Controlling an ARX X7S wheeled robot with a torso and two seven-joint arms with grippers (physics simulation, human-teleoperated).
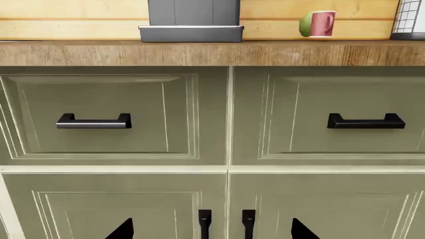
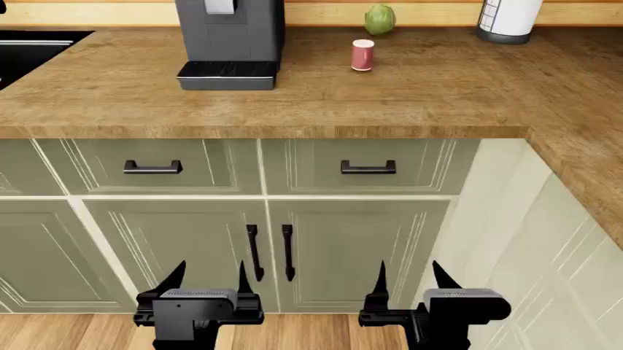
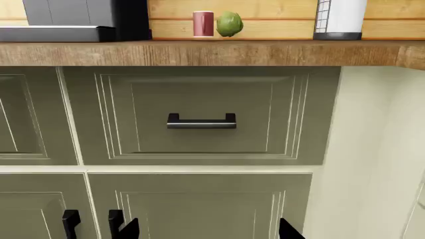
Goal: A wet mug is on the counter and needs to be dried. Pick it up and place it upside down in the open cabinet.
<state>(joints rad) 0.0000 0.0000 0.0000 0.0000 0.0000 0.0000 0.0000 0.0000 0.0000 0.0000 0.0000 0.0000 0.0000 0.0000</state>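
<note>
The dark-pink mug [image 2: 362, 55] stands upright on the brown wood counter [image 2: 292, 102], far back and right of centre; it also shows as the mug [image 1: 323, 24] in the left wrist view and the mug [image 3: 203, 24] in the right wrist view. My left gripper [image 2: 207, 279] and right gripper [image 2: 407, 278] hang low in front of the green lower doors, well below the counter edge. Both are open and hold nothing. The open cabinet is out of view.
A green leafy ball [image 2: 380, 20] sits just behind the mug. A grey coffee machine [image 2: 230, 44] stands to its left, a white paper-towel roll [image 2: 507, 20] at the back right, a dark sink [image 2: 29, 51] at far left. The counter turns forward along the right side [image 2: 584, 146].
</note>
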